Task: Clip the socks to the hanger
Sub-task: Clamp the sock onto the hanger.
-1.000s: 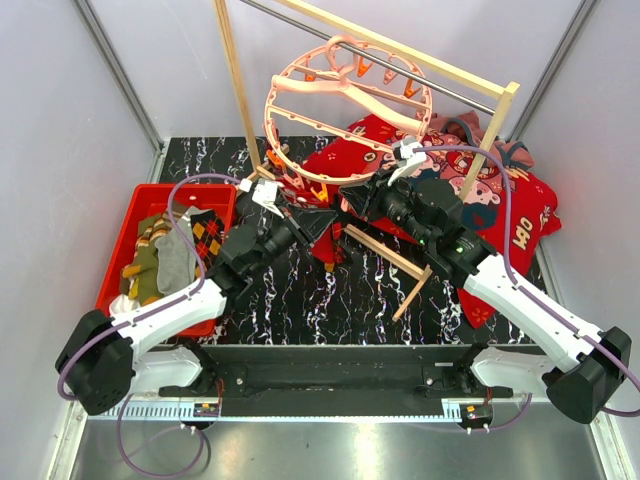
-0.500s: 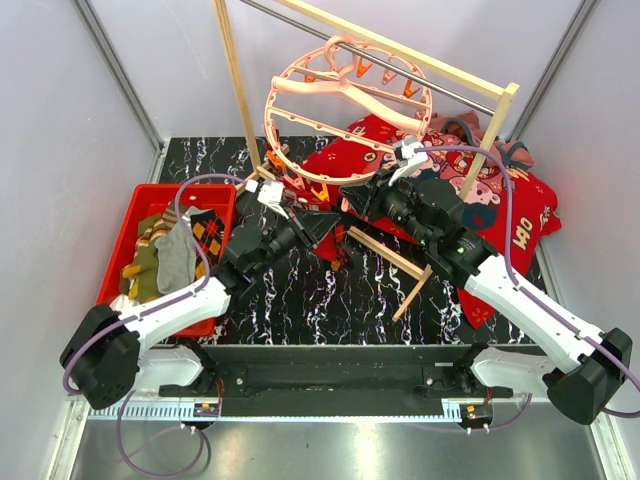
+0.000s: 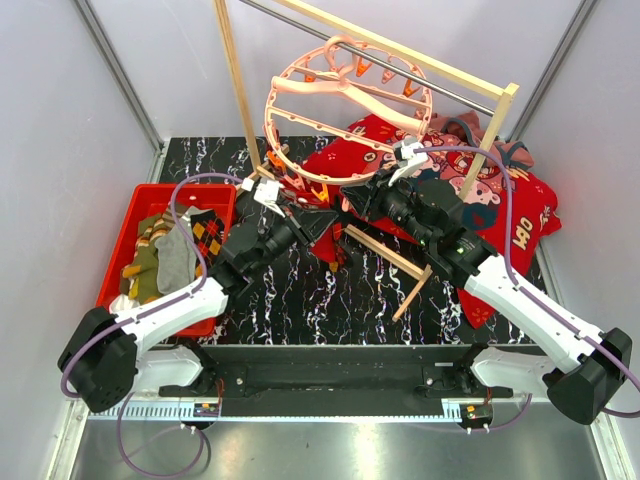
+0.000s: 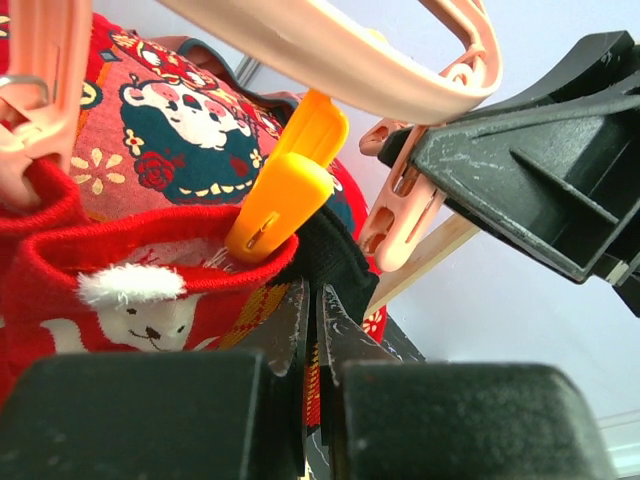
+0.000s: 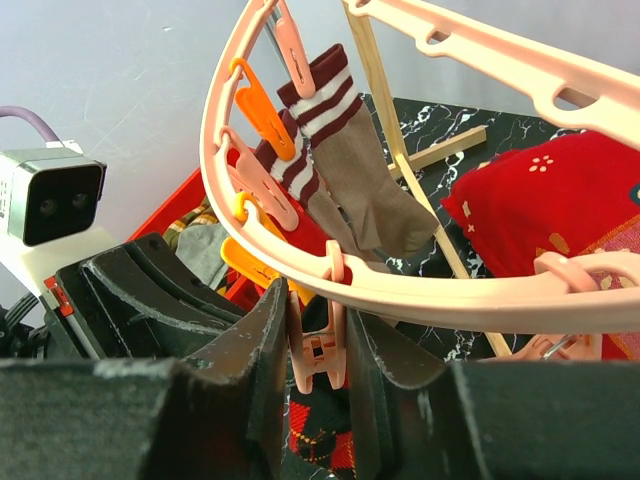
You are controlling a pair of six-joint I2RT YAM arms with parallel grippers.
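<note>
The salmon-pink ring hanger (image 3: 345, 95) hangs tilted from the rack. My left gripper (image 4: 312, 295) is shut on the dark argyle sock (image 4: 335, 245) and holds its black cuff up beside an orange clip (image 4: 285, 195) that grips a red bear-patterned sock (image 4: 130, 290). My right gripper (image 5: 318, 310) is shut on a pink clip (image 5: 318, 355) under the hanger's ring (image 5: 420, 290), squeezing it, with the argyle sock (image 5: 320, 435) just below. A brown striped sock (image 5: 345, 170) hangs clipped farther round. From above, both grippers, left (image 3: 318, 222) and right (image 3: 345, 200), meet under the ring's near edge.
A red bin (image 3: 140, 195) at the left holds several loose socks (image 3: 170, 250). The pale wooden rack frame (image 3: 235, 90) stands behind, with several wooden bars (image 3: 390, 255) on the marble tabletop. A big red cartoon-printed cloth (image 3: 500, 200) lies at the right rear.
The left arm has shifted very slightly beneath the ring. Both grips are unchanged.
</note>
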